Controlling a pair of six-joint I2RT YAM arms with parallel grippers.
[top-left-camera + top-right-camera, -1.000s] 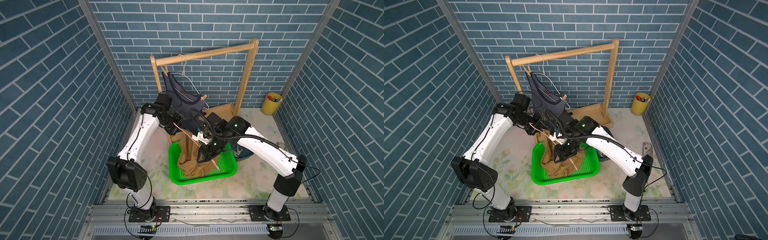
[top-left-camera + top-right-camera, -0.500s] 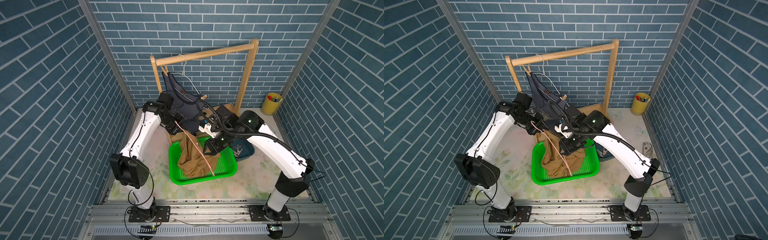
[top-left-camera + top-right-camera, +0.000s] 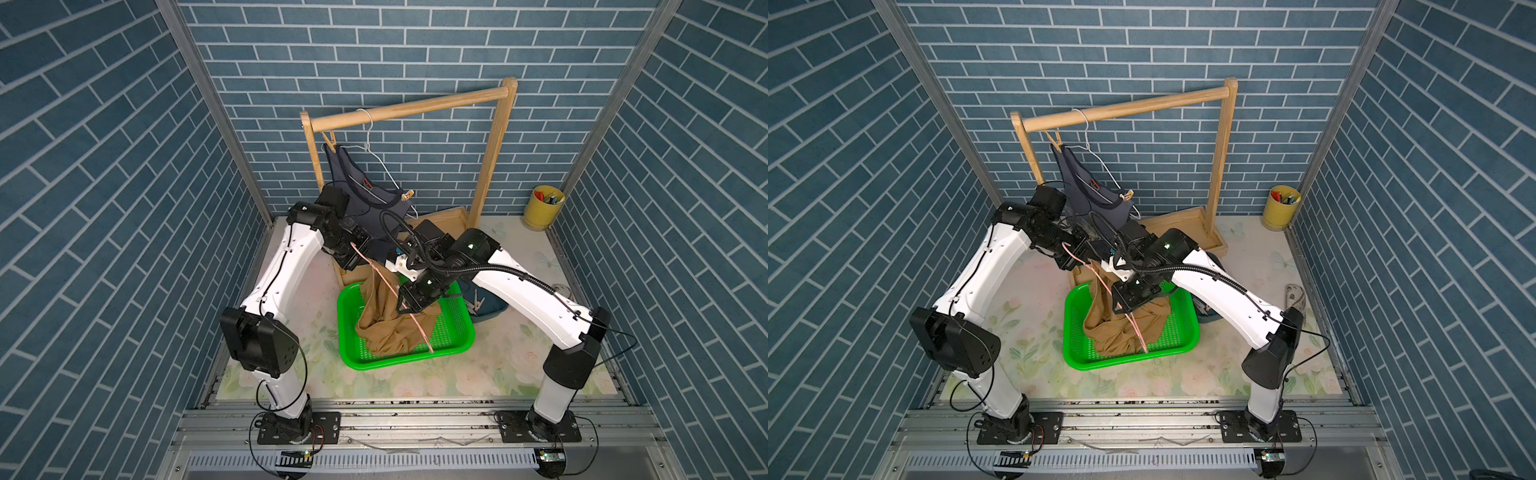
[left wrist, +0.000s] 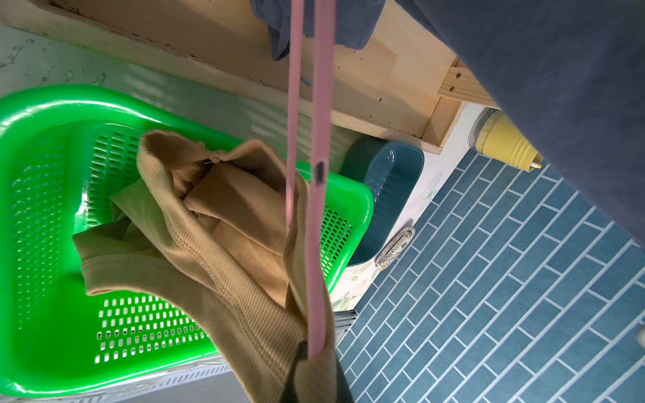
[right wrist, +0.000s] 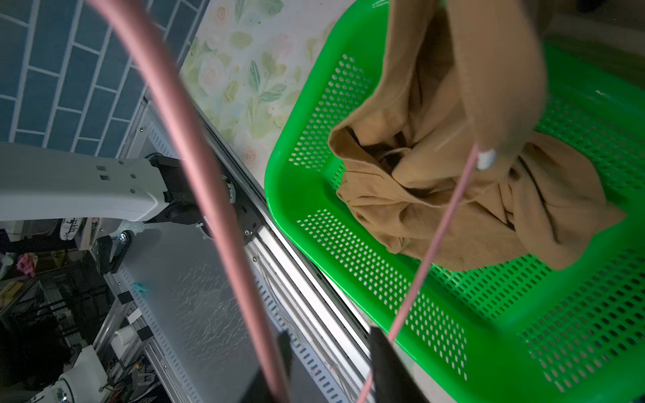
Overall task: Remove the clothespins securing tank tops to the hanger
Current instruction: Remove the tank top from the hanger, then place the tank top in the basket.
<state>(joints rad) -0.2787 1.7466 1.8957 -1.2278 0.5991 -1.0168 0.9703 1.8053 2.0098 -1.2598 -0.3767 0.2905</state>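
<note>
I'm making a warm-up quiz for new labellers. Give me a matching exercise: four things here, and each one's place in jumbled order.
1 tan-brown ribbed tank top
2 dark grey-blue tank top
3 yellow cylindrical cup
4 dark teal plastic bowl

A on the white wire hanger
B slumped in the green perforated plastic basket
C table's back corner
D beside that basket

Pairs: 1-B, 2-A, 3-C, 4-D

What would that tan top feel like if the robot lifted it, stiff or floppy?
Probably floppy: the tan top sags in folds from the pink hanger into the green basket. Likely light, since a slim hanger carries it. Its ribbed knit probably isn't slippery.
</note>
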